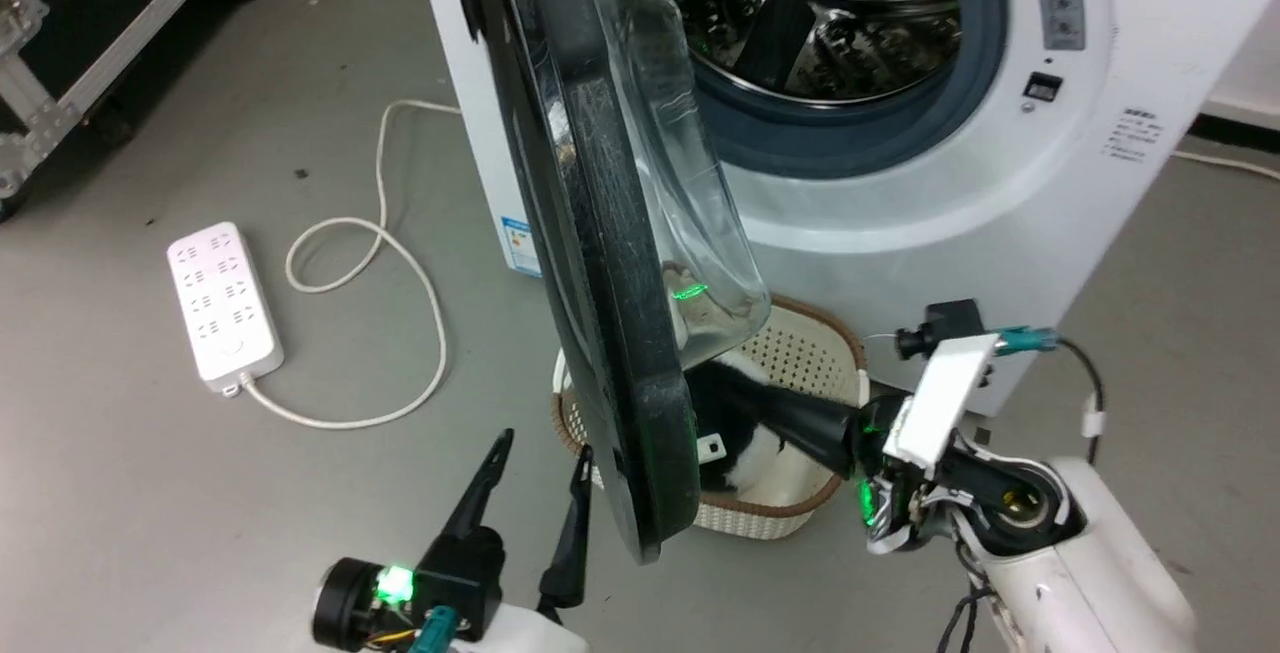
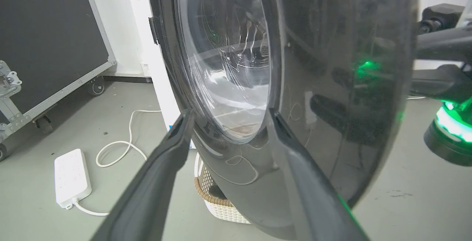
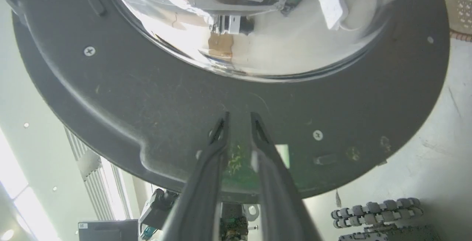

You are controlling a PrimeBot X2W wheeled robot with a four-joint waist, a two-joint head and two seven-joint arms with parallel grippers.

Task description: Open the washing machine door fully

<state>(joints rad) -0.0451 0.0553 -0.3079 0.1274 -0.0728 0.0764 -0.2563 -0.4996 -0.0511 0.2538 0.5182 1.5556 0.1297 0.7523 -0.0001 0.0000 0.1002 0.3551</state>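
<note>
The washing machine (image 1: pixel 1000 183) stands with its steel drum (image 1: pixel 830 3) exposed. The washing machine door (image 1: pixel 600 263) hangs partly swung out, edge-on to the head view, its clear bowl window facing the drum. My left gripper (image 1: pixel 543 445) is open just outside the door's glossy outer face (image 2: pixel 332 86), fingers spread wide (image 2: pixel 231 113), holding nothing. My right gripper (image 1: pixel 730 395) reaches in behind the door. Its tips (image 3: pixel 239 115) stand only slightly parted against the door's inner black ring (image 3: pixel 147 97), below the window, with nothing between them. The small handle (image 1: pixel 467 3) sits at the door's far edge.
A woven laundry basket (image 1: pixel 800 353) holding black and white cloth stands on the floor under the door. A white power strip (image 1: pixel 222 303) and its looping cable (image 1: pixel 400 233) lie to the left. A black wheeled case (image 1: pixel 100 33) stands at the far left.
</note>
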